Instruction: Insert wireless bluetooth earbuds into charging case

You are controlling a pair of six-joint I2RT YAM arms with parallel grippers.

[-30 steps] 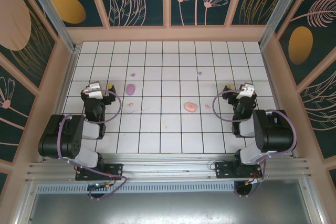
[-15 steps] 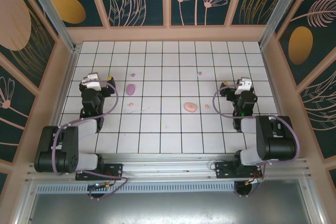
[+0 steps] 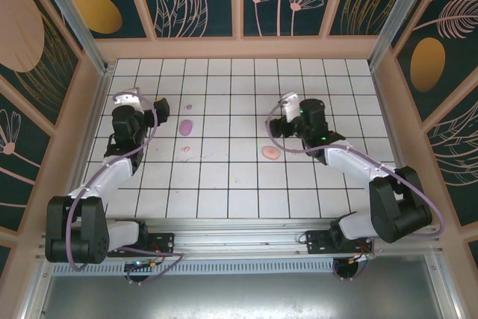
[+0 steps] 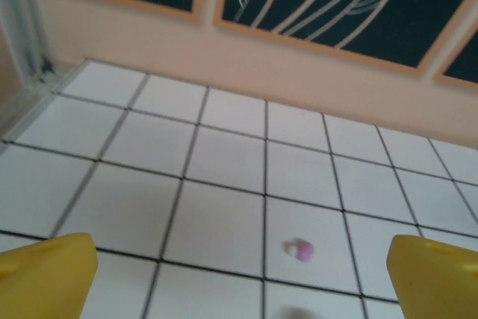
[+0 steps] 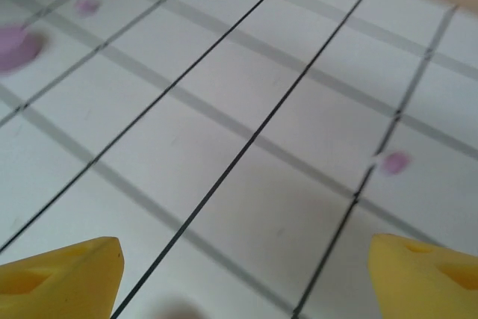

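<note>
Small earbuds lie scattered on the white tiled floor. One lilac earbud (image 4: 299,249) (image 3: 189,107) lies just ahead of my left gripper (image 4: 243,255) (image 3: 151,112), which is open with nothing between its yellow fingers (image 4: 46,273). A pale pink earbud (image 3: 185,149) sits below the purple case (image 3: 185,127) (image 5: 15,46). My right gripper (image 5: 245,253) (image 3: 278,122) is open and empty over bare tile, just above the pink case (image 3: 271,152). Another lilac earbud (image 5: 394,162) lies ahead of it to the right. The far lilac earbud (image 5: 87,7) is beside the purple case.
Peach wooden walls (image 3: 239,48) with dark leaf-patterned panels box in the floor on three sides. A metal rail (image 3: 239,233) carries both arm bases along the near edge. The back wall (image 4: 299,72) stands a few tiles beyond my left gripper.
Both arms have unfolded and reached out. The left gripper moved up toward the back; the right gripper swung left toward the middle, to above the pink case.
</note>
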